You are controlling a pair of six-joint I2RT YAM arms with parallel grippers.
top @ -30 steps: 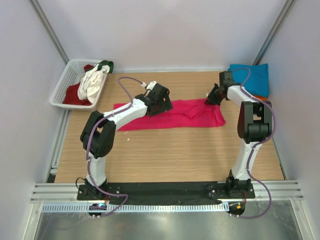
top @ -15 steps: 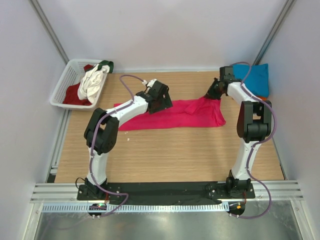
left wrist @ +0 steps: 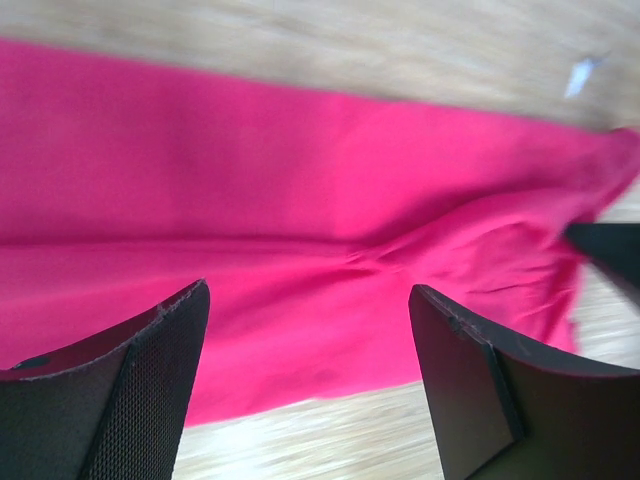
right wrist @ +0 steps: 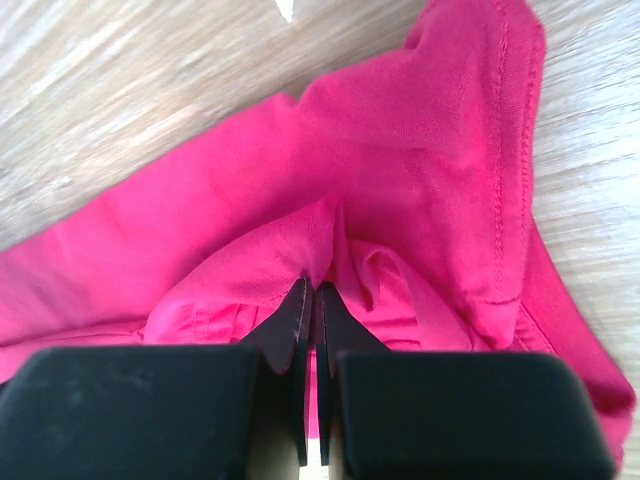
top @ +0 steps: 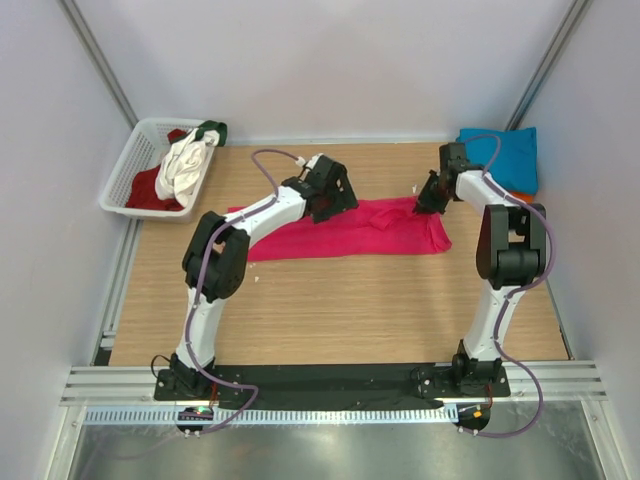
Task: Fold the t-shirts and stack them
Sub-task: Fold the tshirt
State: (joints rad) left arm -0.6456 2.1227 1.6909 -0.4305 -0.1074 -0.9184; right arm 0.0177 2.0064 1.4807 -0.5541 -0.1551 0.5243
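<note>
A magenta-pink t-shirt (top: 350, 232) lies as a long flat band across the back of the wooden table (top: 330, 310). My left gripper (top: 338, 196) hovers open over the band's back edge near its middle. In the left wrist view the open gripper (left wrist: 310, 300) has only pink cloth (left wrist: 300, 180) and bare wood between its fingers (left wrist: 150, 380). My right gripper (top: 424, 200) is at the shirt's back right corner. It is shut (right wrist: 315, 285) on a raised pinch of the pink cloth (right wrist: 420, 150). A folded teal-blue t-shirt (top: 505, 155) lies at the back right on an orange one (top: 520, 195).
A white lattice basket (top: 125, 180) stands at the back left, off the table's corner, holding white (top: 185, 165), dark red (top: 150, 190) and green (top: 212, 130) shirts. Grey walls close in both sides and the back. The right gripper's dark tip (left wrist: 610, 245) shows at the edge of the left wrist view.
My left gripper has moved right and toward the back along the pink shirt, staying open. The right gripper rose slightly and came back down, still pinching cloth; the shirt's right end lies flatter.
</note>
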